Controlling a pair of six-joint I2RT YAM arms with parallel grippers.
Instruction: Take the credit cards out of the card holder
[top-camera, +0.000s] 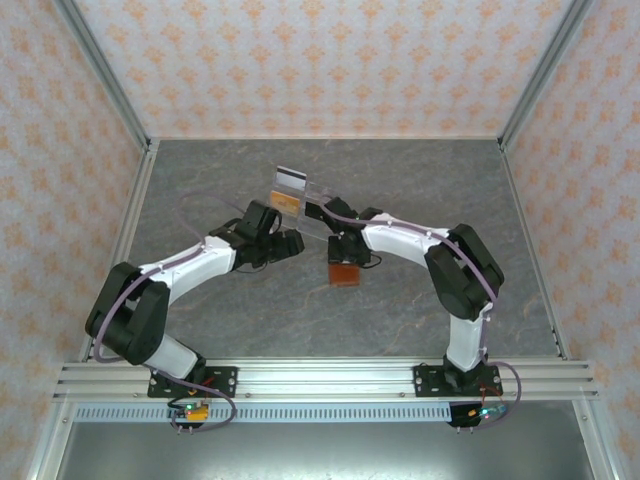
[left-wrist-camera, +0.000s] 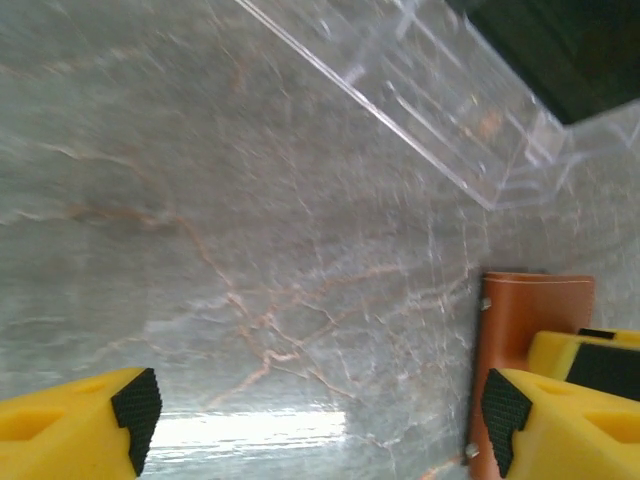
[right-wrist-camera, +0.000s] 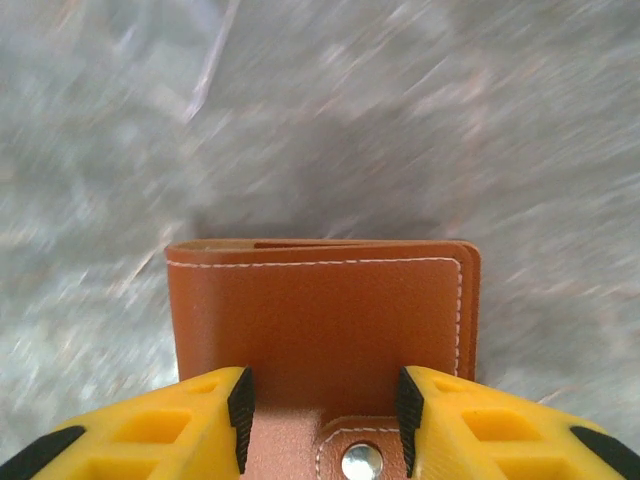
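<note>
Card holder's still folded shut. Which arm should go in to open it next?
Left. The left hand is open and empty, right beside the card holder. The right hand is busy gripping the card holder, so it can only steady it.

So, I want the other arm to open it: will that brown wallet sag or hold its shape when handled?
The card holder probably holds its shape: folded shut, its stitched face looks flat in the right gripper. It is likely light, since a pinch near one edge seems to carry it. The smooth leather might slip under a pull.
</note>
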